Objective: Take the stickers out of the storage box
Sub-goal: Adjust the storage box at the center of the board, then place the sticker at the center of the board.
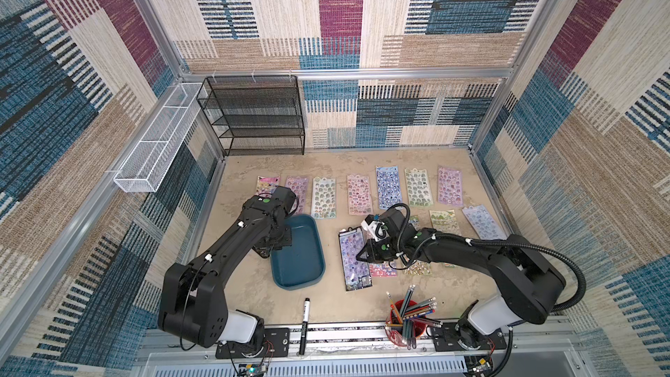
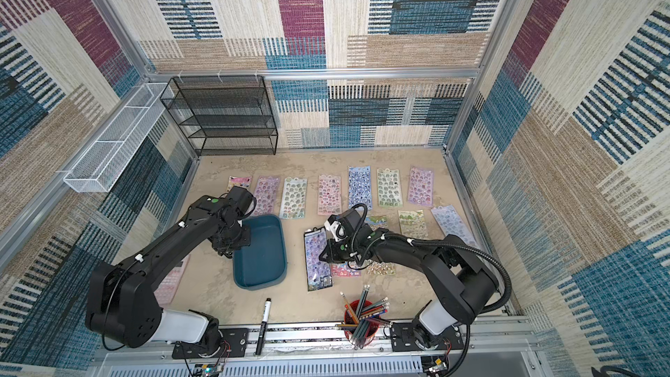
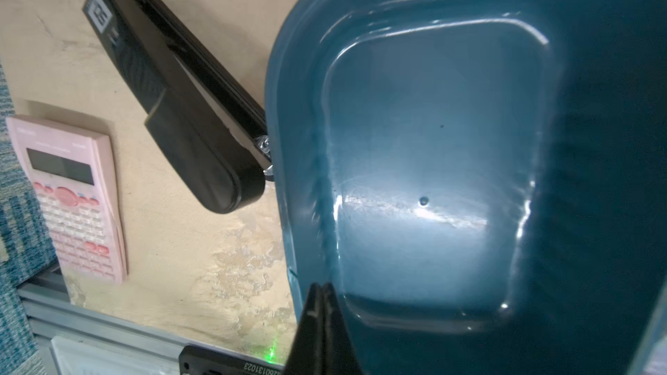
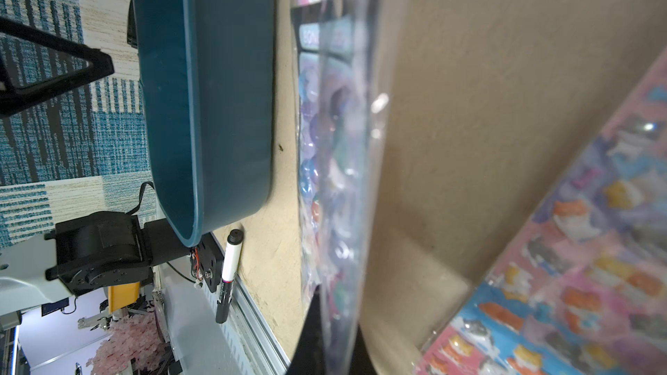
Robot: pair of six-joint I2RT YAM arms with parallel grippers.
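**Stickers (image 1: 388,187) lie on the tabletop; one sheet is pinched by its edge**

Every sheet I can see is on the tabletop (image 1: 362,161), most of them in rows towards the back. The storage box (image 1: 301,259) sits empty beside them. The right fingers (image 4: 306,337) are clamped on the lilac sheet (image 1: 350,266), which lies just beside the box. They grip it along a long edge, and in the right wrist view that edge curls up off the surface. The left fingers (image 3: 310,319) are pressed together with nothing between them, over the box's left wall. I can't tell whether they touch it.

These stickers look nearly weightless, thin and floppy, and each sheet is in a glossy sleeve that is probably slick. A flat sheet gives the fingers nothing to get under, so a raised edge or a short end looks like the best place to grip. Held at one edge, a sheet will likely droop and swing, and a light pinch may let the sleeve slide free.
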